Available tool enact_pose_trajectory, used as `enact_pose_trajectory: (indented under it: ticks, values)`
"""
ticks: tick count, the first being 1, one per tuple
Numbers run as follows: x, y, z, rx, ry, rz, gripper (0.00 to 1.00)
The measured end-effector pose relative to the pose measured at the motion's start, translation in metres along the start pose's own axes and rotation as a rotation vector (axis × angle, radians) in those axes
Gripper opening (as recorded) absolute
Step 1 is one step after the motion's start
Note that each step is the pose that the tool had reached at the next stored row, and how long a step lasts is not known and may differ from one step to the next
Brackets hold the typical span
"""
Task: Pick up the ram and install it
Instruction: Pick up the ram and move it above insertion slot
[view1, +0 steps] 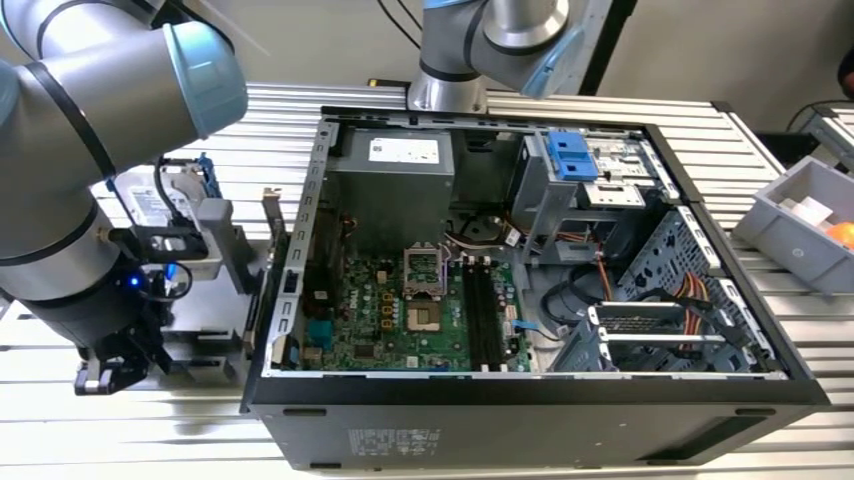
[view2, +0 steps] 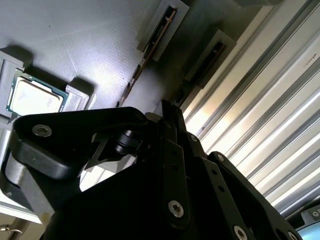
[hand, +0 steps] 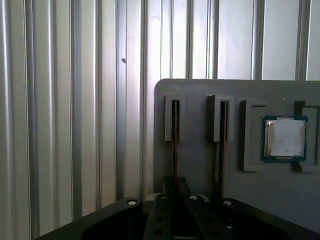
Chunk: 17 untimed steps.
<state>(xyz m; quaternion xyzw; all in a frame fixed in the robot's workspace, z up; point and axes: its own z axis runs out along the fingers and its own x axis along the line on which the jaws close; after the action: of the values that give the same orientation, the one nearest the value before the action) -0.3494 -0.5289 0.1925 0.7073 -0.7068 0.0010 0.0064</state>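
Closest to the wrist cameras, the claw (hand: 175, 189) is hanging right at the ram (hand: 174, 145). The ram is standing on edge in a slot of the tray (hand: 200, 90), the one farther from the processor (hand: 285, 137). Whether the claw is gripping the ram or loose, I cannot tell. Just beside it, a second stick (hand: 218, 150) is sitting in the neighbouring slot. Beyond the tray, the ribbed table (hand: 60, 100) is stretching away. Farther off, toward the exterior view's right, the open case (view1: 534, 420) is lying with its board facing up.
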Motion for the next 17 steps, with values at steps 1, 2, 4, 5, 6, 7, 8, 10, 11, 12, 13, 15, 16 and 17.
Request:
enact_pose_trajectory:
  ticks: [1,2,4,5,6,7,8,10,11,12,13,15,16,17]
  values:
    - [0.0,0.0,0.0,0.0,0.0001,0.0,0.0]
    - [0.0,0.0,0.0,0.0,0.0,0.0,0.0]
    - [0.0,0.0,0.0,0.0,0.0,0.0,0.0]
    - [0.0,0.0,0.0,0.0,0.0,-0.001,0.0]
    - [0.0,0.0,0.0,0.0,0.0,-0.001,0.0]
    - [0.0,0.0,0.0,0.0002,-0.0001,-0.001,0.0]
    - [0.0,0.0,-0.0002,0.0001,-0.0002,-0.001,0.0]
    - [0.0,0.0,-0.0012,-0.0001,0.0001,-0.001,0.0]
    - [0.0,0.0,-0.0018,0.0,0.0,-0.001,0.0]
    - [0.0,0.0,-0.0024,0.0,0.0,-0.001,0.0]
    - [0.0,0.0,-0.0032,0.0,0.0,-0.001,0.0]
    - [0.0,0.0001,-0.0048,0.0,0.0,-0.001,0.0]
    - [0.0001,0.0001,-0.0058,-0.0001,0.0001,-0.002,0.0]
    - [0.0,0.0001,-0.0067,0.0,0.0,-0.002,0.0]
